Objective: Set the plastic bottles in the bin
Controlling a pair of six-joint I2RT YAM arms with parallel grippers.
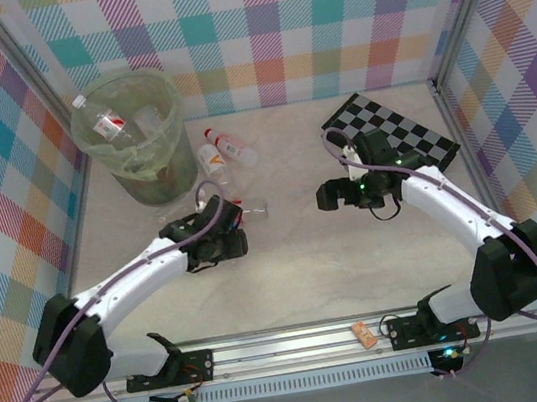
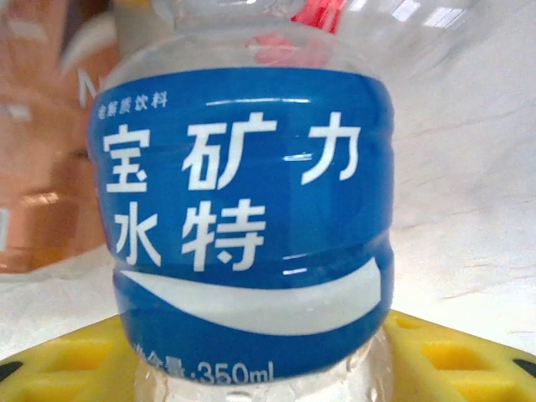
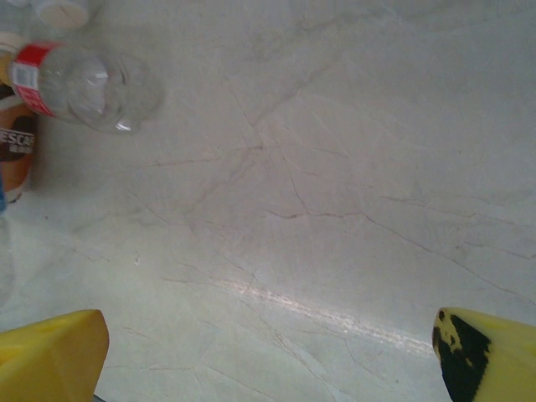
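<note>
A clear bottle with a blue label [image 2: 243,209] sits between the yellow fingers [image 2: 456,352] of my left gripper [image 2: 251,364], which press against both its sides. From above, the left gripper [image 1: 218,214] is raised over the table, in front of the pale-green bin [image 1: 178,113]. A clear bottle [image 1: 100,120] leans inside the bin. Two white-and-red-labelled bottles [image 1: 232,148] lie right of the bin. My right gripper [image 1: 333,194] hovers open at mid-table with bare table between its fingers [image 3: 50,352]. A red-labelled clear bottle [image 3: 92,79] and a brown bottle [image 3: 17,146] lie to its far left.
A black-and-white checkerboard [image 1: 395,132] lies at the back right behind the right arm. An amber bottle [image 2: 42,167] lies close on the left of the held one. Checked walls enclose the table on three sides. A small tan object [image 1: 363,333] rests on the front rail.
</note>
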